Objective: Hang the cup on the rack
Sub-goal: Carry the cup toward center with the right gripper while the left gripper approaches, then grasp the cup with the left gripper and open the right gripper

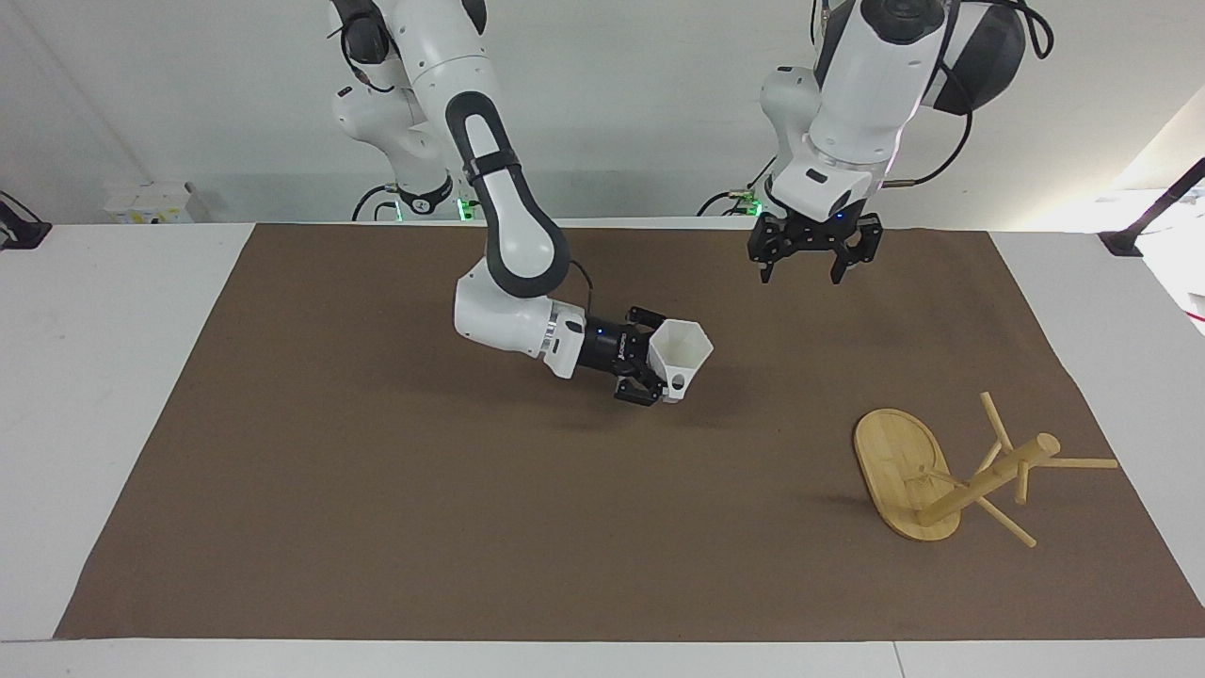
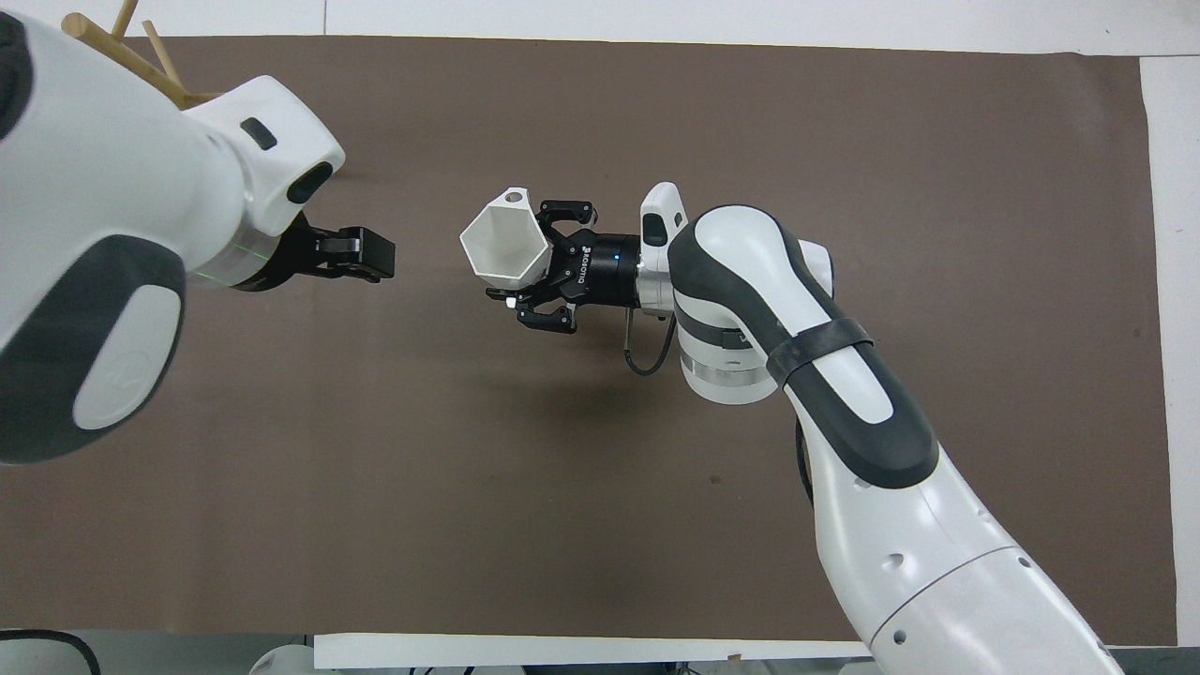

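Observation:
The white faceted cup (image 1: 684, 356) is held above the middle of the brown mat by my right gripper (image 1: 659, 363), which is shut on its base and side. The cup's mouth points mostly up and its handle points away from the robots. It also shows in the overhead view (image 2: 504, 246) with the right gripper (image 2: 532, 267). My left gripper (image 1: 800, 271) (image 2: 367, 255) is open and empty, raised over the mat beside the cup. The bamboo rack (image 1: 979, 480) stands at the left arm's end; overhead only part of its trunk and some pegs show.
The brown mat (image 1: 377, 508) covers most of the white table (image 1: 85, 377). The rack's oval base (image 1: 894, 452) lies farther from the robots than both grippers. The left arm's body hides the rack's base in the overhead view.

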Action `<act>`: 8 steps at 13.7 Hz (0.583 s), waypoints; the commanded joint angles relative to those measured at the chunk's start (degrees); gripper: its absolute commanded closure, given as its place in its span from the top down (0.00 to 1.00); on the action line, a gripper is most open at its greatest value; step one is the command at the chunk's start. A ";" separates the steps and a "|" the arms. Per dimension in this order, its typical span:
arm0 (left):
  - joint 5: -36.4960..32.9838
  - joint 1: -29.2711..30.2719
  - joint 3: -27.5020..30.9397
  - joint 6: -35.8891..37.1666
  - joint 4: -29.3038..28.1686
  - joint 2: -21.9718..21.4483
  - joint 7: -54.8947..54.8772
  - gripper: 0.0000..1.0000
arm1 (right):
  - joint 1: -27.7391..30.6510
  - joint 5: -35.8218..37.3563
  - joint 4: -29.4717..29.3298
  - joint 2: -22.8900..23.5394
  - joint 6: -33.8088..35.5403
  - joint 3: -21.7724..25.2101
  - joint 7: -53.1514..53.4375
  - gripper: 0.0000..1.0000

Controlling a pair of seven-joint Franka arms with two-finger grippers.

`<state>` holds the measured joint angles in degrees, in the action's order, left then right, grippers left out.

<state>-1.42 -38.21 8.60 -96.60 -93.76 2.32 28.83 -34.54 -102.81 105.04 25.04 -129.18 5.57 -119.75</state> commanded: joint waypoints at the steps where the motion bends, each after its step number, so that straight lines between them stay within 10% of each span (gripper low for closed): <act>1: 0.72 -3.35 0.28 -1.74 0.77 1.98 7.36 0.99 | -0.17 -1.07 0.34 -0.96 -1.07 -0.12 0.92 0.29; 8: 7.40 -2.49 0.37 -10.00 0.69 7.17 11.07 0.97 | -0.52 -0.99 0.34 -0.96 -1.16 -0.12 1.01 0.29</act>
<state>4.84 -41.36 8.74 -105.41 -93.69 9.08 39.29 -34.87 -102.81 104.99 25.01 -129.49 5.57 -119.72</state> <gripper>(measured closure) 0.026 0.233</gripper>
